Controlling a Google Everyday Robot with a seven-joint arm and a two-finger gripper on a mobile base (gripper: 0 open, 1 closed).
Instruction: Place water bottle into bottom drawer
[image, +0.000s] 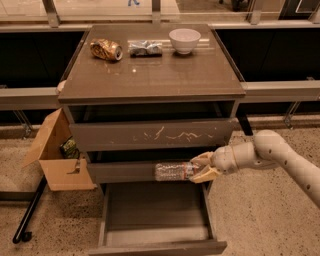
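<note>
Water bottle (170, 171) lies horizontal, free end pointing left, clamped by the end effector (202, 167) above the open bottom drawer (155, 215).

Gold can (106, 49), foil packet (145, 48), white bowl (184, 40) atop cabinet (150, 75); cardboard box (57, 160) at left.

Surface (150, 80) of the grey-brown three-drawer cabinet: crushed gold can (106, 49) at rear left, silver foil packet (145, 48) just right of it, white ceramic bowl (184, 40) right of the packet.

Below the surface, top to bottom: white-scratched top drawer (150, 136), shallower middle drawer (120, 172), deep grey-brown bottom drawer (155, 212) pulled out toward the camera.

Clear crinkled plastic water bottle (172, 171) lies horizontal in front of the middle drawer, above the bottom drawer's rear. Tan two-finger tool (202, 167) is clamped on the bottle's right end.

Brown cardboard box (60, 167) is on the floor left of the cabinet.
</note>
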